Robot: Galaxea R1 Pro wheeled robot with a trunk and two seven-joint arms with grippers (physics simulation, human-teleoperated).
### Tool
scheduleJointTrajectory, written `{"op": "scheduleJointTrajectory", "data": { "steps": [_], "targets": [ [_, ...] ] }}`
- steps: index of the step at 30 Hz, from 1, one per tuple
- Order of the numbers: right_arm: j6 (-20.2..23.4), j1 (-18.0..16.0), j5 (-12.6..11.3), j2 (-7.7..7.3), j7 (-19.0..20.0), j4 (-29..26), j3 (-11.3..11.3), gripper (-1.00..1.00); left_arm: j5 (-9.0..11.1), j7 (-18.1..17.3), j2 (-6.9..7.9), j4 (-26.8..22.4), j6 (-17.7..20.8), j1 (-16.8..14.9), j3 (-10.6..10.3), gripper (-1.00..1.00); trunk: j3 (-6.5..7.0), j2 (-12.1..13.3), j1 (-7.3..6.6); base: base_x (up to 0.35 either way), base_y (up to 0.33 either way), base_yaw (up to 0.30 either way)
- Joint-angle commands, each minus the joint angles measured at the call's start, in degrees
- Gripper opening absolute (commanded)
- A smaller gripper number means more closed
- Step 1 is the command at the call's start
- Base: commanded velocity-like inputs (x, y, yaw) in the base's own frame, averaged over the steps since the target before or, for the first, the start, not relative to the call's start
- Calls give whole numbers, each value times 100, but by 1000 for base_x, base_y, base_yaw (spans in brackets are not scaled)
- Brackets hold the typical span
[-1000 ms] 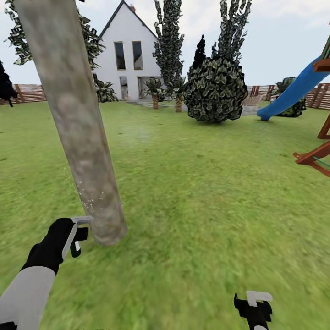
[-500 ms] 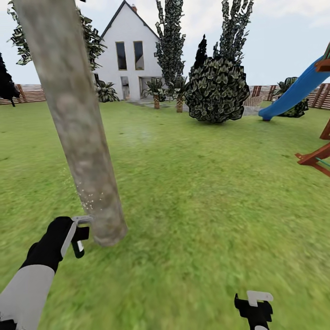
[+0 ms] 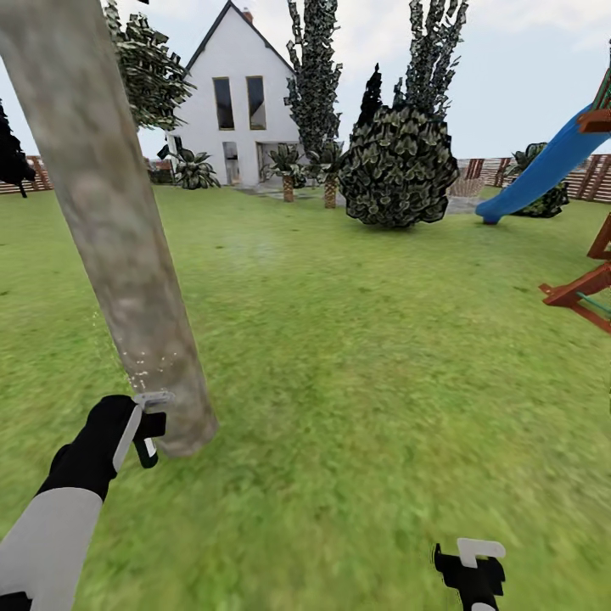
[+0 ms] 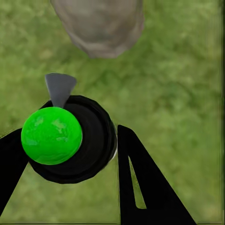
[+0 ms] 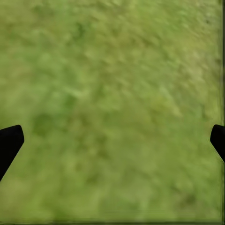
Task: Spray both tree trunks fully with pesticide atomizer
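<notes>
A thick grey-beige tree trunk (image 3: 110, 229) leans up from the grass at the left, and its base (image 4: 101, 23) also shows in the left wrist view. Whitish pesticide specks (image 3: 140, 369) dot its lower part. My left gripper (image 3: 144, 428) is right beside the foot of the trunk, shut on the pesticide atomizer (image 4: 89, 140). This is a small black bottle whose round top (image 4: 51, 135) is bright green, with a grey nozzle pointing at the trunk. My right gripper (image 3: 471, 560) hangs low at the right over bare grass, open (image 5: 112, 140) and holding nothing.
Lawn stretches ahead to a white house (image 3: 233, 93). A round dark bush (image 3: 399, 165) and tall narrow cypresses (image 3: 314, 76) stand in the middle distance. A blue slide (image 3: 543, 170) and a red-brown play frame (image 3: 581, 293) are at the right. A leafy tree (image 3: 148, 68) stands behind the trunk.
The view has shifted sideways, so the trunk now sits further left and uncovers a leafy tree behind it. My left gripper stays at the trunk's foot, still holding the atomizer. The right gripper is unchanged.
</notes>
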Motion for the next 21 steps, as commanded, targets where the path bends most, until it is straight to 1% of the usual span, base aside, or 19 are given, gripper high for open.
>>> {"op": "scheduleJointTrajectory", "data": {
  "steps": [1,4,8,13,19,21],
  "targets": [
    [-24,-6,60,2,-19,12,-39,100,-2,12,-1,-11,27,-7,3,-100,-5,-3,-3,-191,-241,0],
    [-24,-6,60,8,-18,12,-32,100,-2,12,11,-14,139,-11,3,-100,-5,-3,-3,-144,-246,0],
    [-24,-6,60,9,-19,12,-32,100,-4,12,8,-22,189,-19,3,-100,-5,-3,-3,-3,-268,50],
    [-24,-6,60,12,-23,12,-32,100,-2,12,-16,-23,194,-20,3,-100,-5,-3,-3,135,-265,242],
    [-24,-6,60,15,-23,12,-32,100,-2,12,-26,-23,194,-20,3,-100,-5,-3,-3,193,-237,269],
    [-24,-6,60,11,-16,12,-32,100,-4,12,-36,-23,194,-20,3,-100,-5,-3,-3,219,-218,93]
  ]
}}
